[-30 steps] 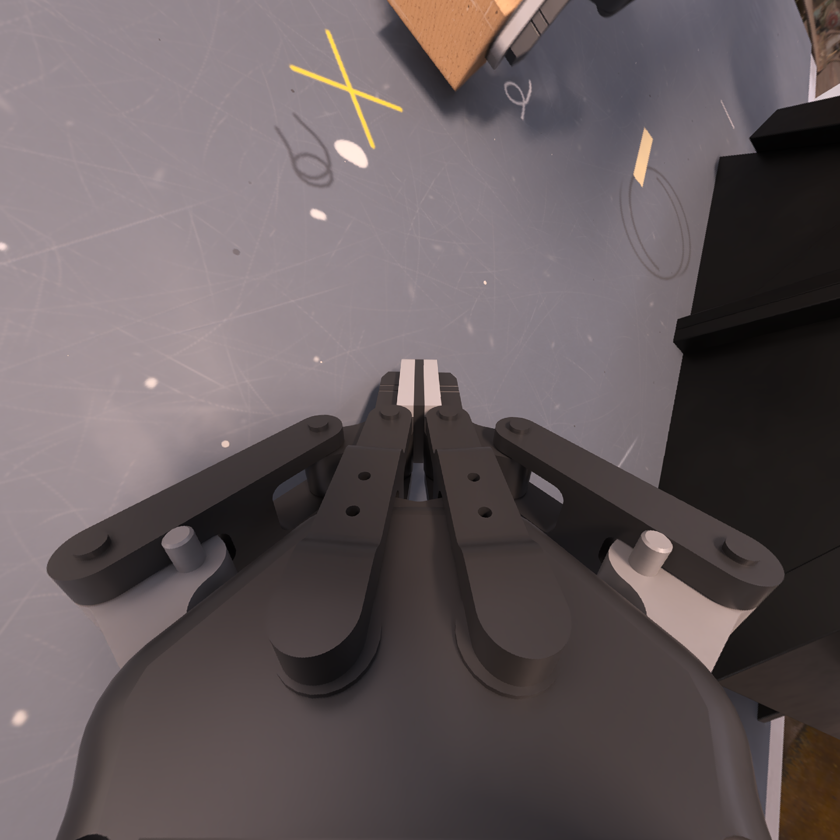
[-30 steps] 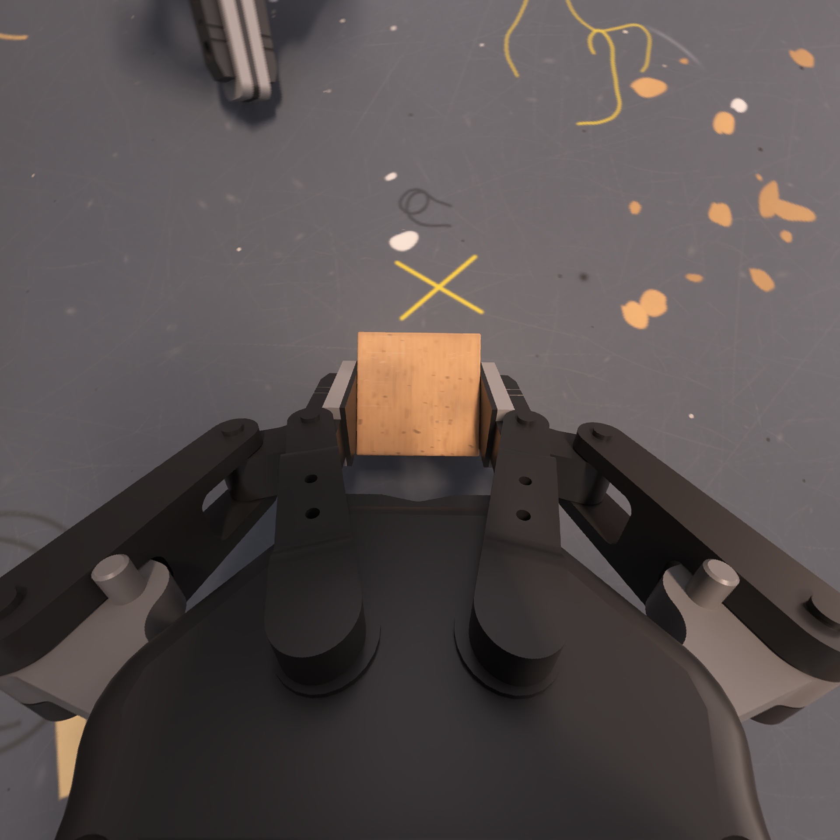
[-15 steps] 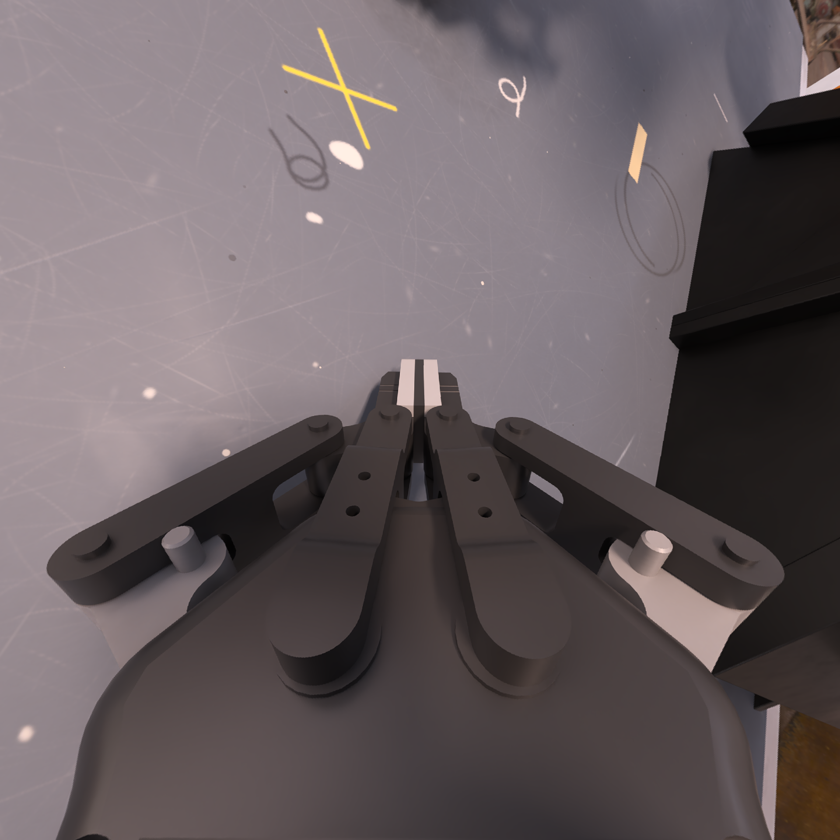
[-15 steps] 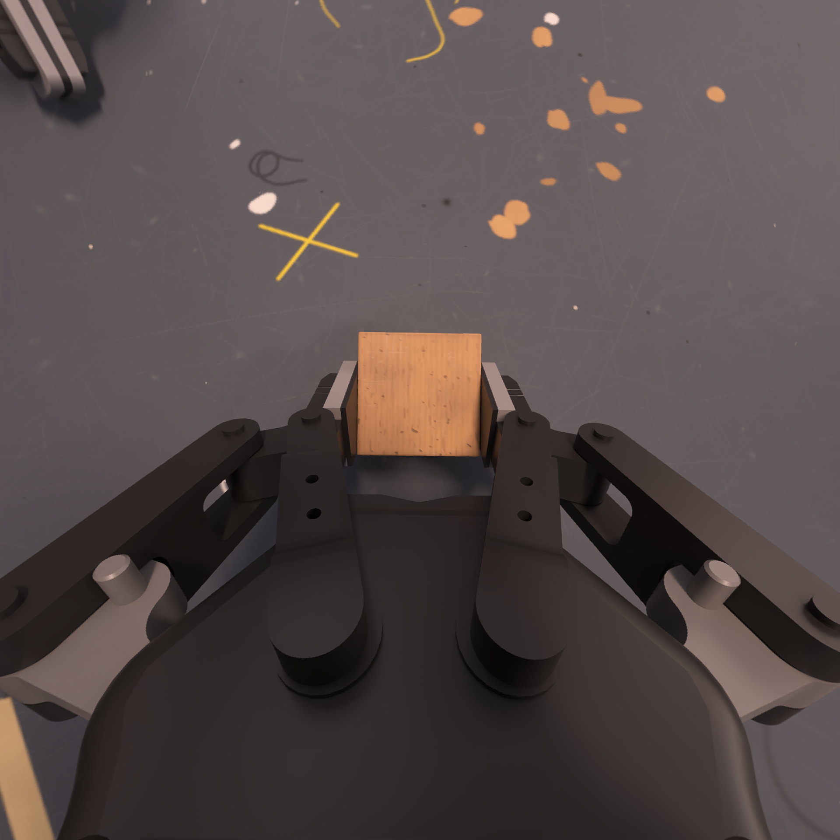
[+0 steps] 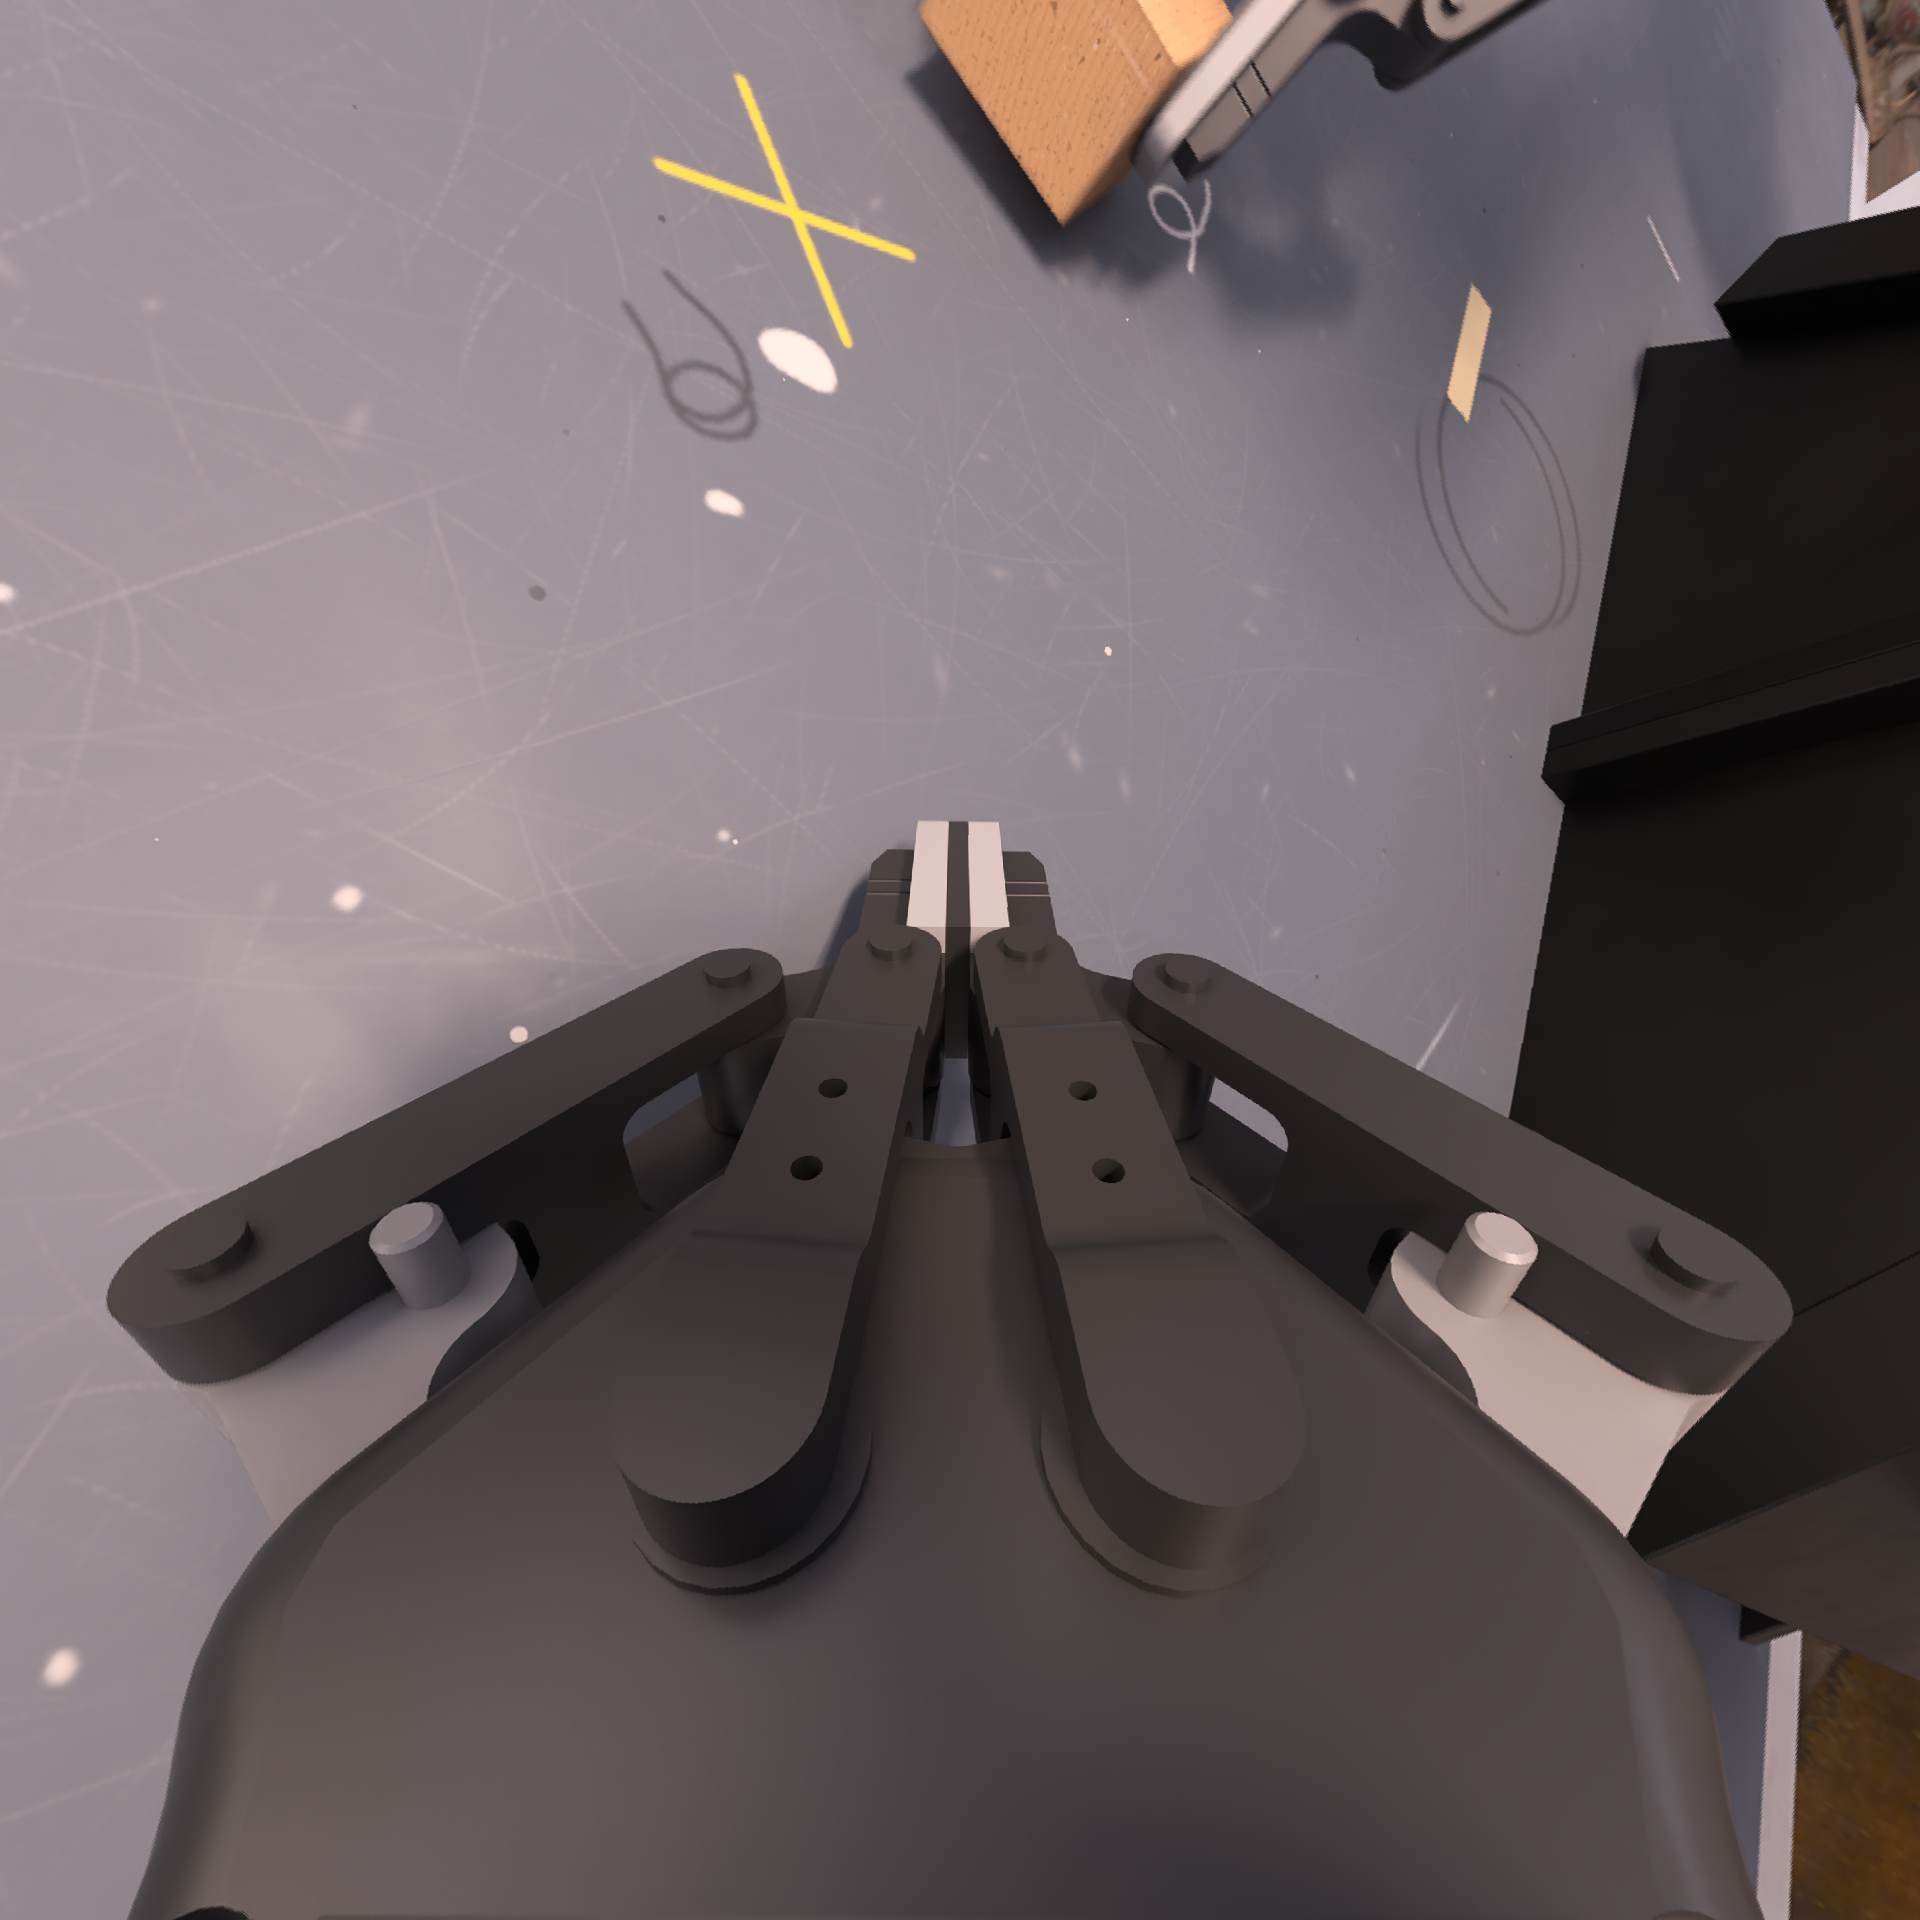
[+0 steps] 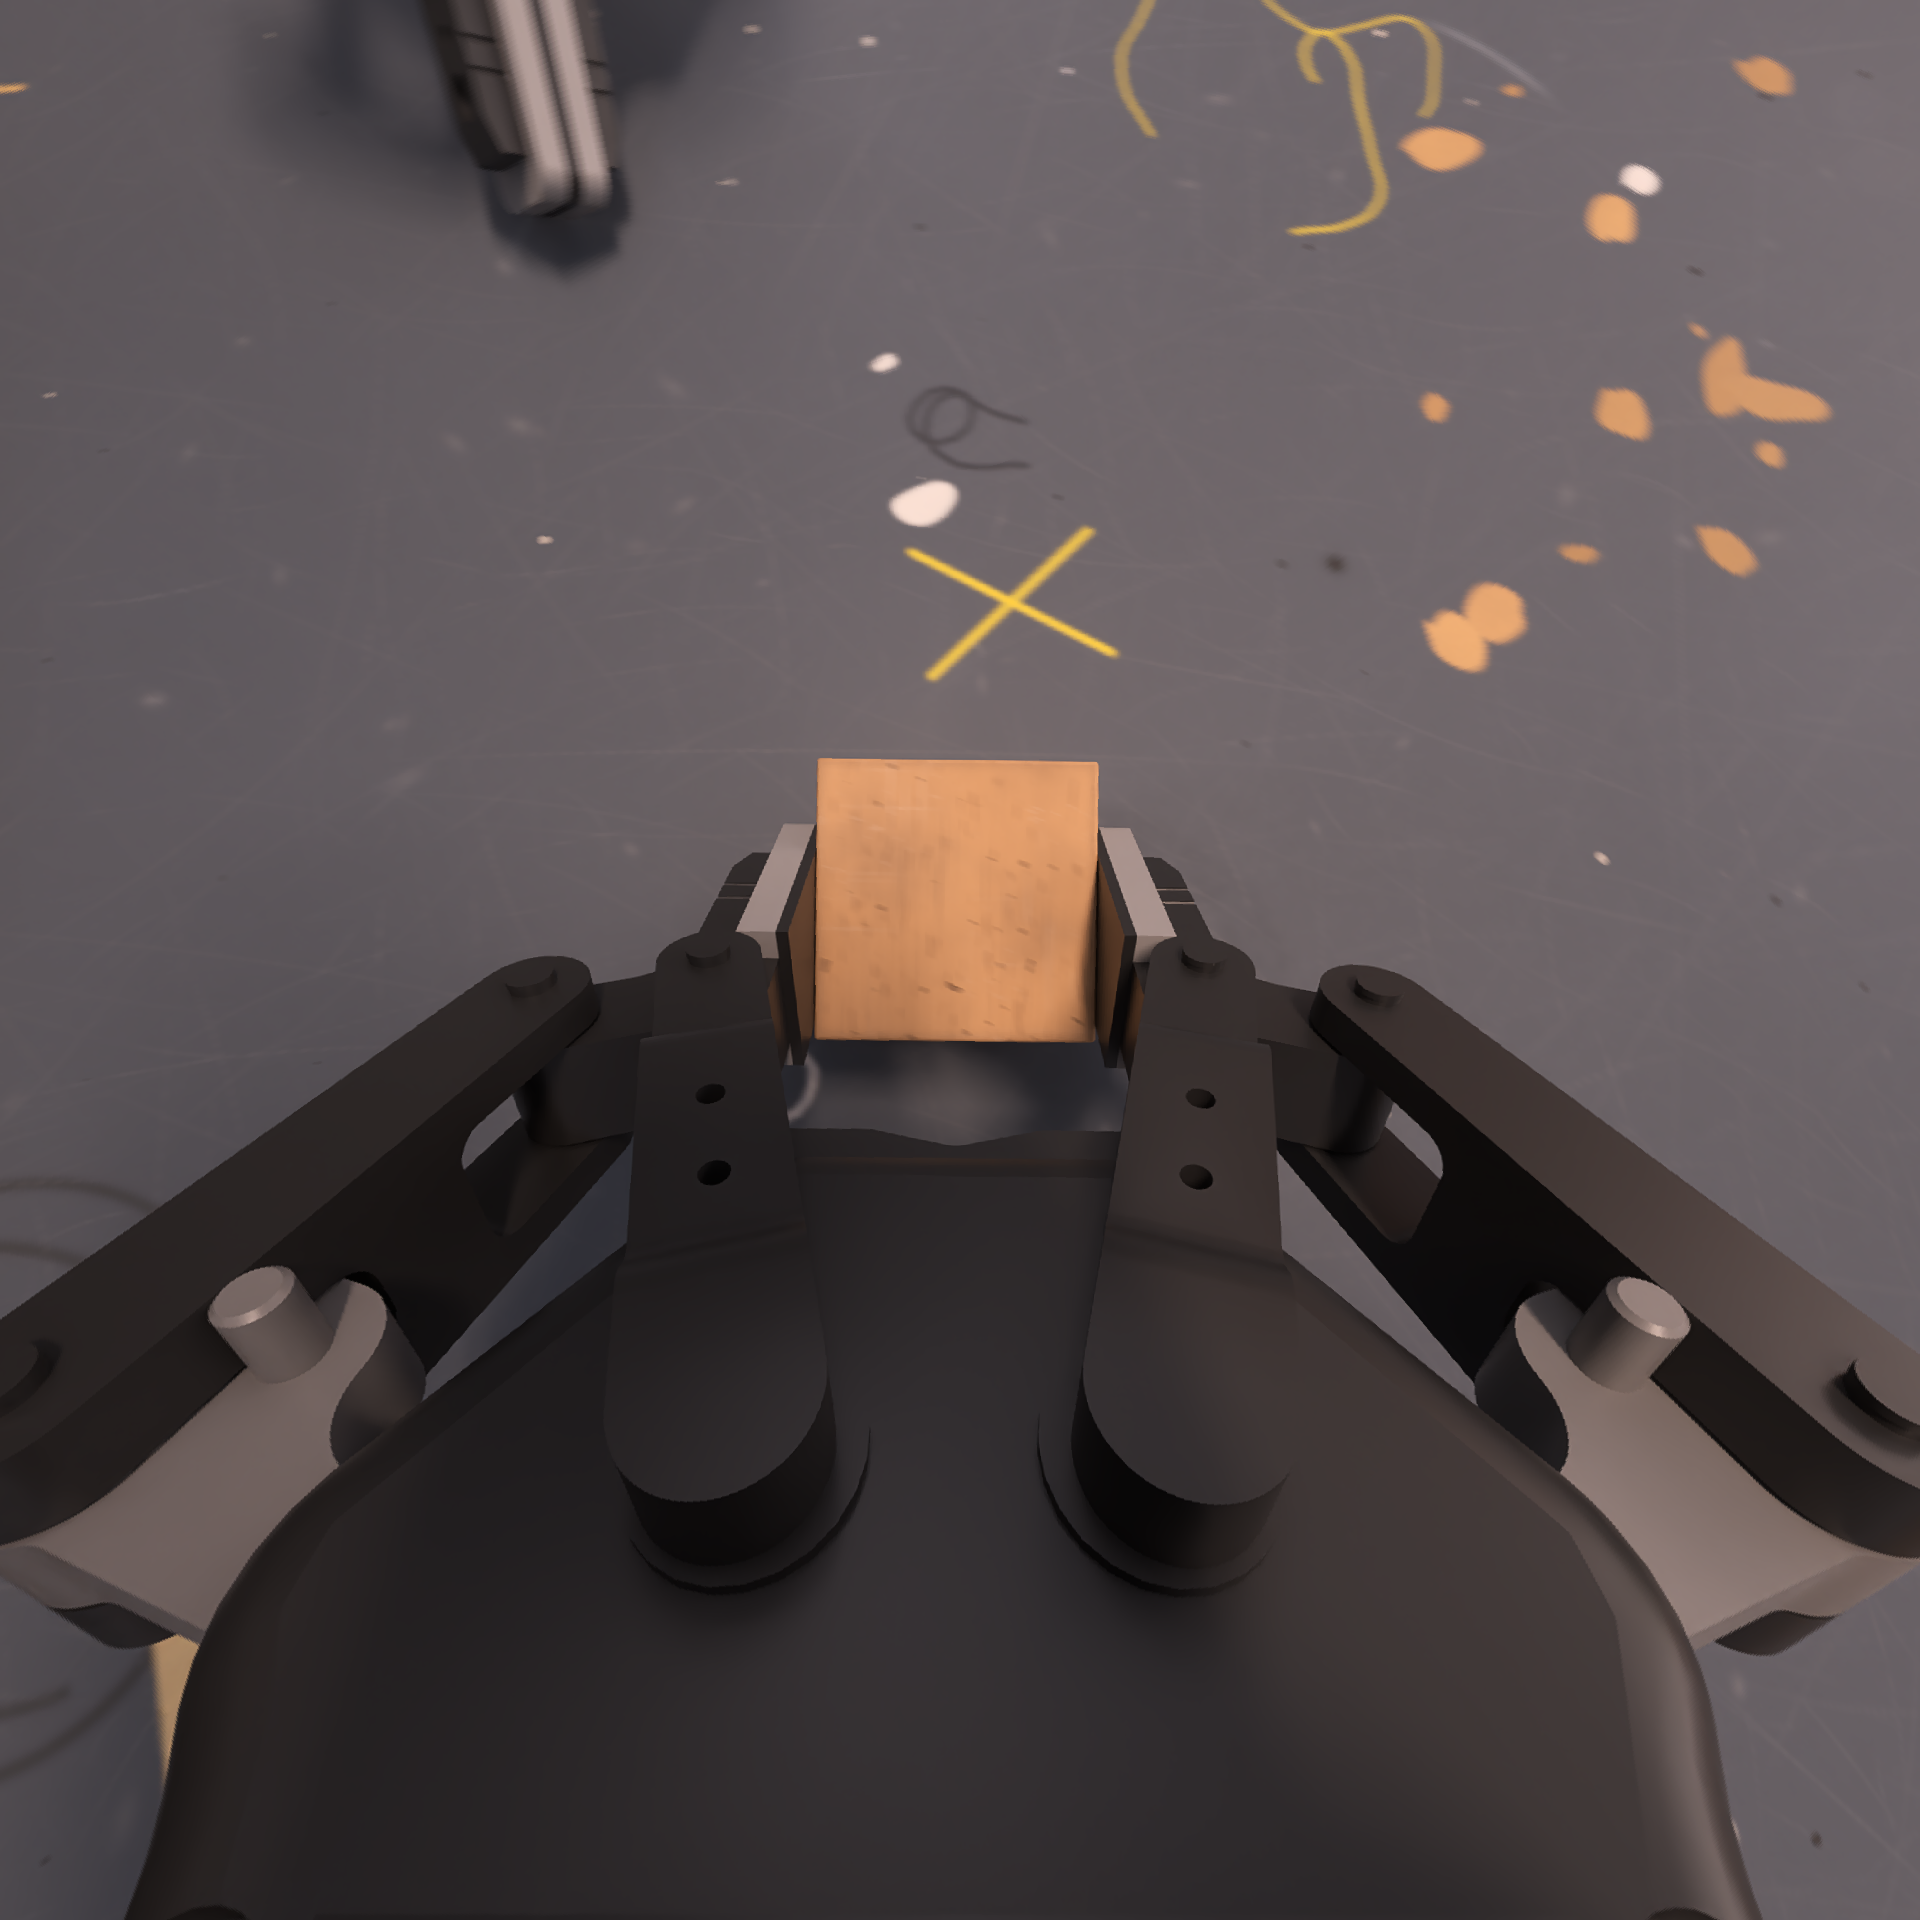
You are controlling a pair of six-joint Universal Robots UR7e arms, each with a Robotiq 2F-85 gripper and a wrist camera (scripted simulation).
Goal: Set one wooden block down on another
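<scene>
My right gripper (image 6: 956, 883) is shut on a light wooden block (image 6: 956, 904) and holds it above the grey table. The block also shows at the top of the left wrist view (image 5: 1060, 83), with one of the right gripper's fingers (image 5: 1216, 114) beside it. My left gripper (image 5: 958, 873) is shut and empty over the bare table; it also shows far off at the top left of the right wrist view (image 6: 551, 156). No second wooden block is in view.
A yellow cross mark (image 6: 1013, 603) lies on the table ahead of the held block, and shows in the left wrist view (image 5: 790, 208). A black box-like structure (image 5: 1725, 935) stands at the table's right edge. Orange paint spots (image 6: 1475, 629) dot the table.
The right gripper swung away with the block half a second ago and has come back, so the block is again in the left wrist view. The left gripper has stayed shut and nearly still.
</scene>
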